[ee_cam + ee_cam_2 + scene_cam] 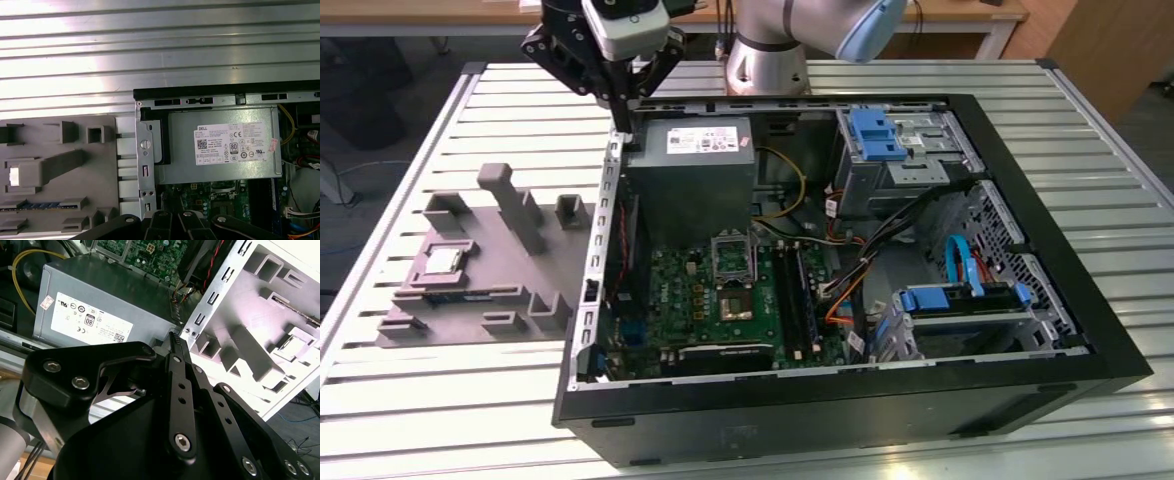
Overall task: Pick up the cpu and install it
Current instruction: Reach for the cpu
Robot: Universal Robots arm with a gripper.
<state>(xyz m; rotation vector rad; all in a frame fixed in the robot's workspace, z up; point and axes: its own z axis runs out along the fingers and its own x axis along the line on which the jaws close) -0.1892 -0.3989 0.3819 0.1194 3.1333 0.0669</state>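
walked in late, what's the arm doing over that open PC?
The arm's pincer hangs shut and empty over the corner of the open computer case, right by the power supply. The cpu lies untouched in the grey holder on the table, at the exterior view's left of the case. Nothing has been picked up or installed in the board's socket yet.

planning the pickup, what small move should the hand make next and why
Probably shift the hand toward the exterior view's left: it hangs over a corner of the PC case by the power supply, while the cpu lies in the grey fixture, untouched.
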